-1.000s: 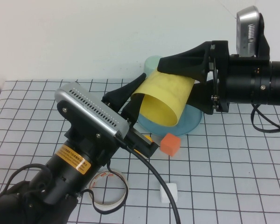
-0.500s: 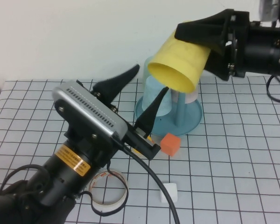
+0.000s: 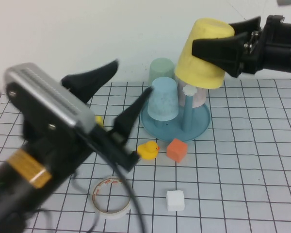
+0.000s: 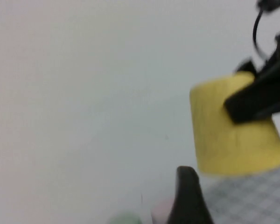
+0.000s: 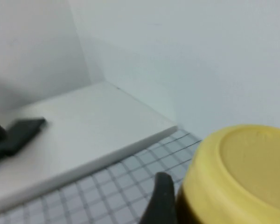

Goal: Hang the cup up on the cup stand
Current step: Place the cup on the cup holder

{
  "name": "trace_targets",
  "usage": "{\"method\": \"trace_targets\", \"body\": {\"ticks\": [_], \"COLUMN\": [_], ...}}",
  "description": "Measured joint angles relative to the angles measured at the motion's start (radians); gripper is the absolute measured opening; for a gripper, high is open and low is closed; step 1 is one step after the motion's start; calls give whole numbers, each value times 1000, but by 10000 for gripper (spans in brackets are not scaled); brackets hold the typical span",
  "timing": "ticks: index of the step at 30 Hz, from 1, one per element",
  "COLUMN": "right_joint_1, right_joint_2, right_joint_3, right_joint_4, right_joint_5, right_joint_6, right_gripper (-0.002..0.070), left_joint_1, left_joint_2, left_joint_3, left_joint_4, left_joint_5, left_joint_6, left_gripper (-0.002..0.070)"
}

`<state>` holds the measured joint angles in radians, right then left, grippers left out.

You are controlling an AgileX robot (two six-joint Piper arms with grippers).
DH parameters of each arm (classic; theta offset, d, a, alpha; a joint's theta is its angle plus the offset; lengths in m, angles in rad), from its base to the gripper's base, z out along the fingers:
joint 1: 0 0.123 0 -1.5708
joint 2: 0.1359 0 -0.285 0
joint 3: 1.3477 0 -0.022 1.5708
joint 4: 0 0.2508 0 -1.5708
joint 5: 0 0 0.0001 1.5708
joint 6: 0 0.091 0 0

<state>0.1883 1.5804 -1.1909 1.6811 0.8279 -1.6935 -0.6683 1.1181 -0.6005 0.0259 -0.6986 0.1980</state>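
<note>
The yellow cup hangs mouth-down in the air, its flat bottom uppermost and its long axis nearly upright, leaning a little. It sits just above the white flower knob of the teal stand, at the back of the gridded counter. The right pincer reaches in from the right and is clamped on the cup's side, one dark finger laid across its wall.

A light blue cup is already upside down on the stand, with a pale green one behind it.

The left pincer is up front on the left, jaws spread wide and holding nothing. The orange band on its arm is too blurred to read.

On the counter lie a rubber duck, an orange block, a white block and a tape roll with red print I cannot make out.
</note>
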Motion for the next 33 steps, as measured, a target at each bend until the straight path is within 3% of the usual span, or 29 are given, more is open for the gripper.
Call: {"method": "trace_targets", "body": {"ticks": [3,6,8,11,21,33], "right_joint_1": [0,0,0,0,0,0], "right_joint_2": [0,0,0,4,130,272], "right_joint_3": [0,0,0,0,0,-130], "right_joint_4": [0,0,0,2,8,8], "right_joint_5": [-24,-78,-121,-178,-149,-114], "right_joint_6": [-164,-257,-279,-295,-299,-354], "right_gripper": [591,591,591,591,591,591], "left_joint_1": [0,0,0,0,0,0], "left_joint_2": [-114,-229,-293,-365,-455,-455], "left_joint_3": [0,0,0,0,0,0], "left_joint_4": [-112,-245,-282,-287,-207,166], "left_joint_5": [261,512,671,853,1072,1292], "left_joint_6": [11,123,195,235,167,-314], "left_gripper": [375,246,127,38,1,0]}}
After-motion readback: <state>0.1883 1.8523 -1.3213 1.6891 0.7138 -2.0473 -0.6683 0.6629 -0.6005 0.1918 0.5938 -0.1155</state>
